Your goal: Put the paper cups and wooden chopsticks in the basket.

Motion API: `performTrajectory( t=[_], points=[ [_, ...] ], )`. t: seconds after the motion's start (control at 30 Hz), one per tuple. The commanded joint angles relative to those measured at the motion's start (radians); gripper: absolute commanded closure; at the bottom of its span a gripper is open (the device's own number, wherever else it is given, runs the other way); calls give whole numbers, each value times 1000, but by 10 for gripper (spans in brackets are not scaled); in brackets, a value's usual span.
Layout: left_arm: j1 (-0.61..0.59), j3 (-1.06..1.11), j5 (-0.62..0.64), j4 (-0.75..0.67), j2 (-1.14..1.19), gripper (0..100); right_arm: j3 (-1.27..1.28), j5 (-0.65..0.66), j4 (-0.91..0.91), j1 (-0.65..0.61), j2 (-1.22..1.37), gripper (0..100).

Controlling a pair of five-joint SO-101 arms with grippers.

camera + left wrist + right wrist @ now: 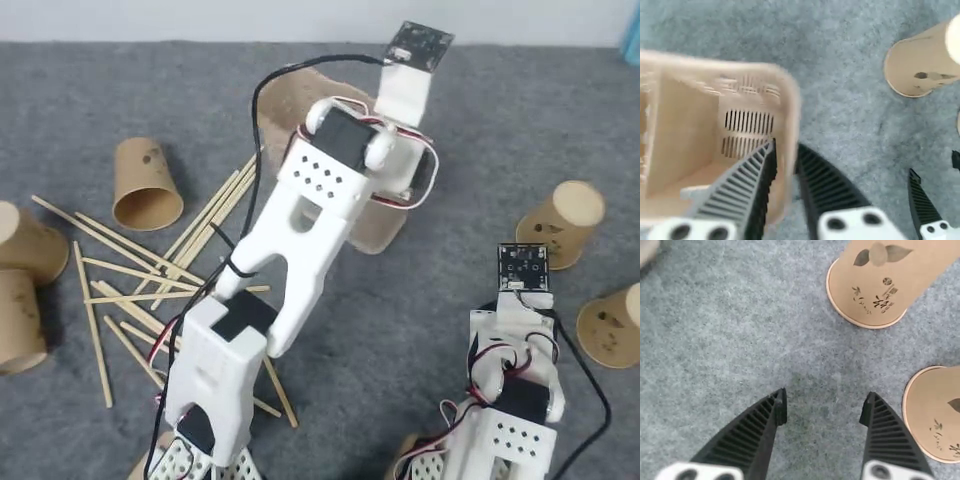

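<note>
The tan slatted basket (695,150) stands at the back middle of the grey carpet, its wall (375,228) showing under my left arm (300,220). My left gripper (786,150) straddles the basket's rim, one finger inside and one outside, shut on the wall. My right gripper (822,407) hangs open over bare carpet, nothing between its fingers. Two paper cups (875,285) (935,415) stand upside down just beyond it, and also show at the right in the high view (560,225) (610,325). Wooden chopsticks (150,290) lie scattered at the left.
Three more paper cups lie at the left (145,185) (25,240) (20,320). The right arm (515,400) stands at the front right. The left wrist view shows a cup (920,65) beyond the basket. Bare carpet spreads between the basket and the right-hand cups.
</note>
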Motion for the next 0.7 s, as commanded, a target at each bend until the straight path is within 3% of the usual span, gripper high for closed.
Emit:
performTrajectory(
  t=[0.0, 0.13, 0.33, 0.53, 0.67],
  points=[
    [-3, -35, -18, -2, -84, 779, 0, 15, -4, -4, -19, 761],
    [-12, -117, -28, 72, -86, 714, 2, 15, -4, -4, -21, 761],
    [-60, -107, -178, 71, -207, 810, 2, 15, -4, -2, -21, 761],
    [-72, 134, -272, 69, -520, 888, 2, 15, -4, -1, -21, 761],
    [-158, 351, -276, 66, -743, 896, -2, 14, -4, -1, -21, 761]
  ],
)
